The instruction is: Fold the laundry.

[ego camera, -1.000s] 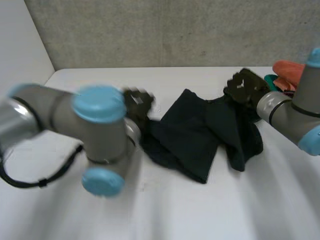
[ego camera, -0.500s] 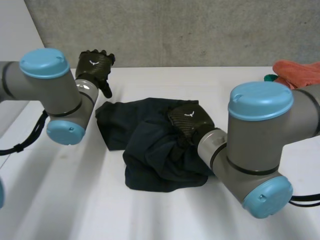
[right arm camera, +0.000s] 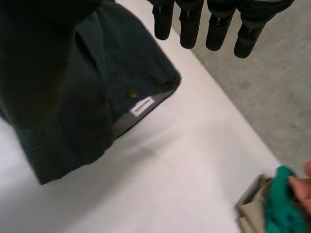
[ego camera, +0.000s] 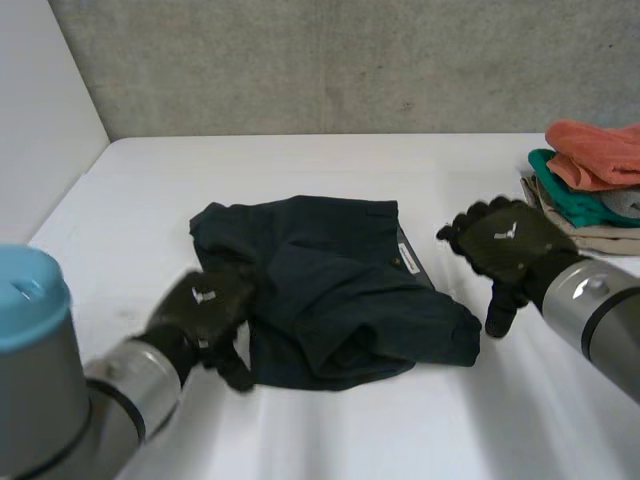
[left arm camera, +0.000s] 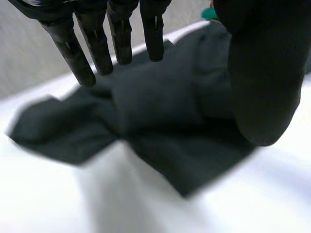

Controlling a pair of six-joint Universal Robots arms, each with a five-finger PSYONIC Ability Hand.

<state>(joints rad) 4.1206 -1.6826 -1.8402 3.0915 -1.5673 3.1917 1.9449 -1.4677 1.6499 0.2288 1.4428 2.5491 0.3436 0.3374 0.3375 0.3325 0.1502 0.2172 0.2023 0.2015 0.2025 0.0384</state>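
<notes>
As it lies crumpled on the white table, at the centre of the frame in the head view, the dark garment shows a flat upper edge and a rumpled, doubled-over lower part that bulges toward the lower right. The right wrist view catches a small white label on the lighter inside of the garment's band, just beside a small button, both at the corner nearest that hand's fingertips.

The left hand sits at the lower left of the frame in the head view, at the garment's lower left edge; whether it touches the cloth cannot be told from there. Its own wrist view shows its fingers straight and spread, the thumb held apart from them, with the garment lying below the fingertips. The hand is released and grips nothing.

The right hand is at the right of the frame, just off the garment's right edge, over bare table. Its fingers hang straight in the right wrist view with nothing between them, so it too is released.

A pile of clothes rests at the upper right of the frame, well apart from the garment: an orange piece on top, teal under it, beige at the base. A grey speckled wall runs behind the table.
</notes>
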